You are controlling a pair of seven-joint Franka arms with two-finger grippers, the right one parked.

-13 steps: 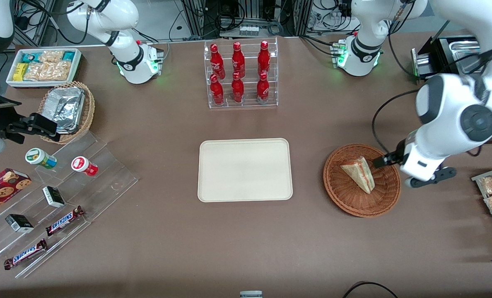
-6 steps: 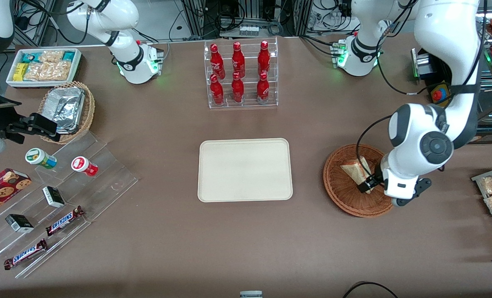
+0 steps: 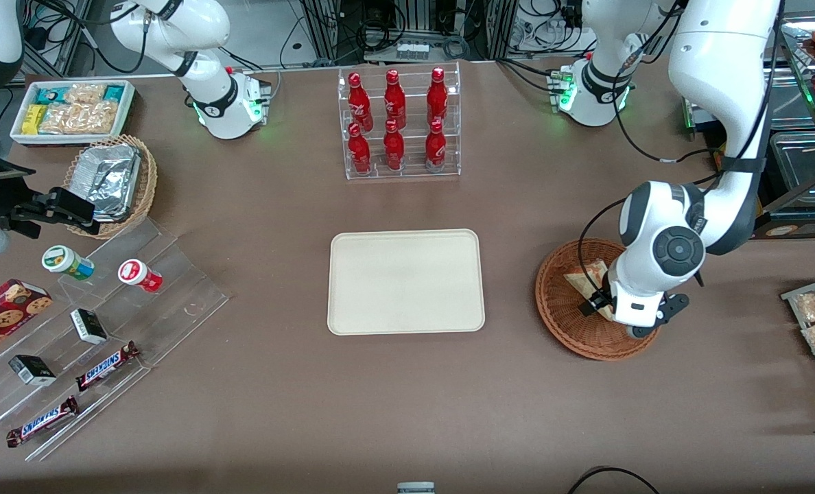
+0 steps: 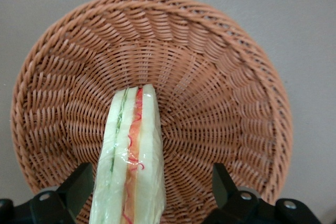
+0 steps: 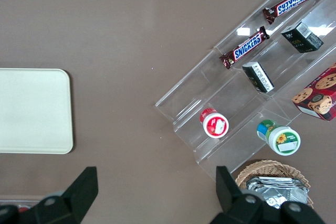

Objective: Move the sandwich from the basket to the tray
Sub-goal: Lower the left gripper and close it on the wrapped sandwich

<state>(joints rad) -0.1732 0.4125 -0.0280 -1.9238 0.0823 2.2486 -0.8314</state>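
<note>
The sandwich [image 4: 130, 161] stood on edge in the basket [image 4: 220, 103], a wedge of pale bread wrapped in clear film, with red and green filling showing along its cut face. It looked light and soft: the bread would likely squash under a hard pinch, and the film would probably make the flat sides slippery. The safest hold seemed to be across the two broad bread faces, near the thick part of the wedge, with only gentle pressure so the layers did not slide apart.

The gripper [image 4: 149, 192] hung just above the basket with the sandwich between its fingers [image 4: 79, 184]. The fingers were spread wide and gripped nothing; one stood just beside a bread face, the other well apart from the opposite face. By my reckoning they would need to close evenly, or the near one would push the wedge over before the other arrived.

In the front view the arm covered part of the basket [image 3: 565, 322], and much of the sandwich [image 3: 581, 280] showed beside the gripper [image 3: 594, 302]. The basket sat on the counter [image 3: 407, 398], and from the basket the empty tray [image 3: 406, 281] lay toward the parked arm's end. A rack of red bottles [image 3: 399, 123] stood farther from the front camera than the basket.
</note>
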